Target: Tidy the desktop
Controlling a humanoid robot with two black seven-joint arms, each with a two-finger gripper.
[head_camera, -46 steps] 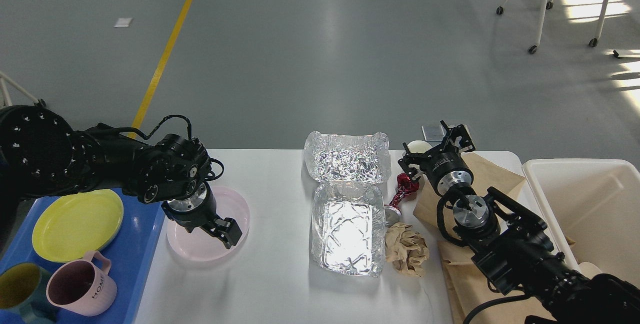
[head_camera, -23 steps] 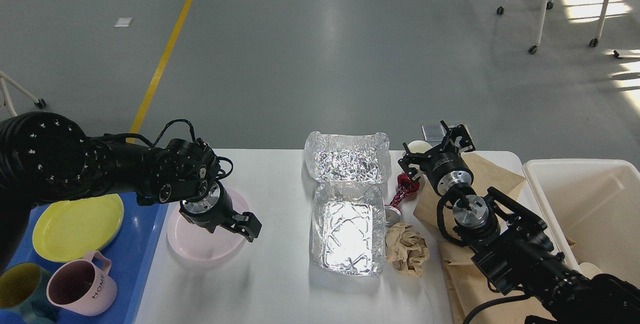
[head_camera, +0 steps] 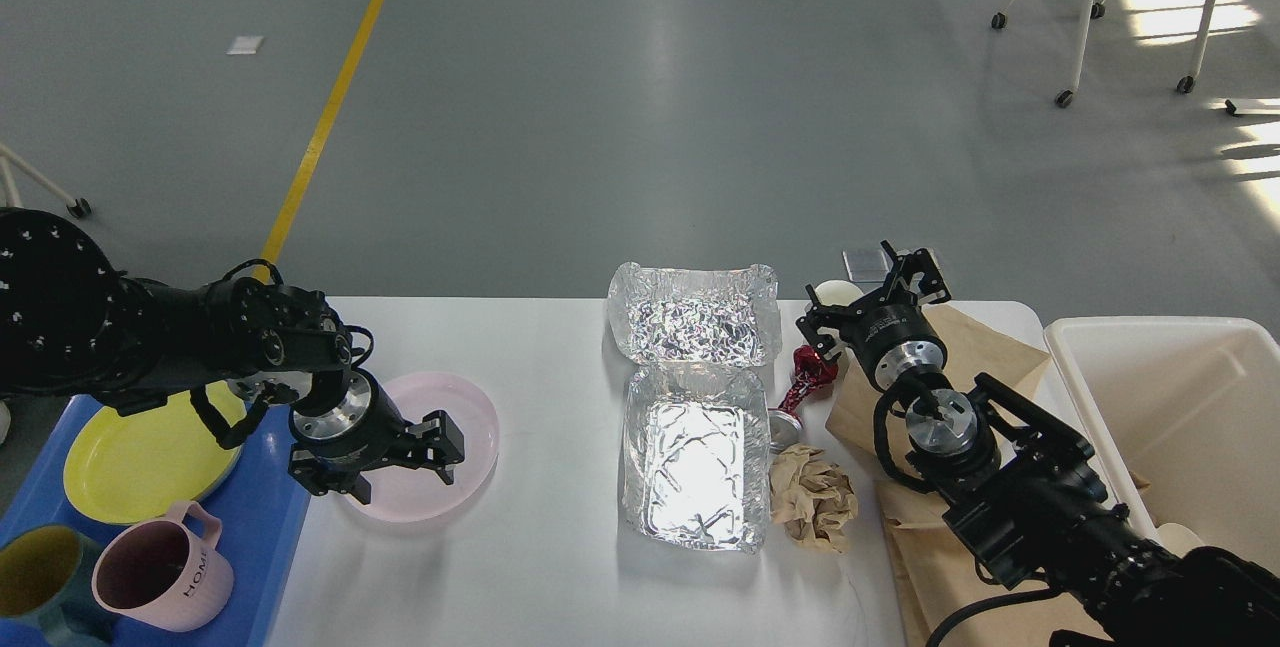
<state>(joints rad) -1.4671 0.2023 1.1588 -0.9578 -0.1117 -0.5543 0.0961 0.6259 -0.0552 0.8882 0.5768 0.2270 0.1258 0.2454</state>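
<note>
The white desktop (head_camera: 540, 567) holds a pink plate (head_camera: 465, 417), an open foil tray (head_camera: 690, 462) with its foil lid (head_camera: 695, 322) behind it, a red wrapper (head_camera: 808, 377), a crumpled brown paper ball (head_camera: 815, 497) and a brown paper bag (head_camera: 985, 347). My left gripper (head_camera: 385, 465) is open, its fingers spread over the left part of the pink plate. My right gripper (head_camera: 872, 292) is open and empty above the bag's far end. A small cream round thing (head_camera: 835, 292) lies beside one of its fingers.
A blue tray (head_camera: 270, 517) at the left holds a yellow plate (head_camera: 130, 457), a pink mug (head_camera: 160, 572) and a teal mug (head_camera: 35, 577). A cream bin (head_camera: 1160, 337) stands at the right. A grey card (head_camera: 865, 262) lies at the far edge.
My left gripper swung from the plate's right side back to the left and turned, so its fingers now span the plate's left part. The right arm has not moved.
</note>
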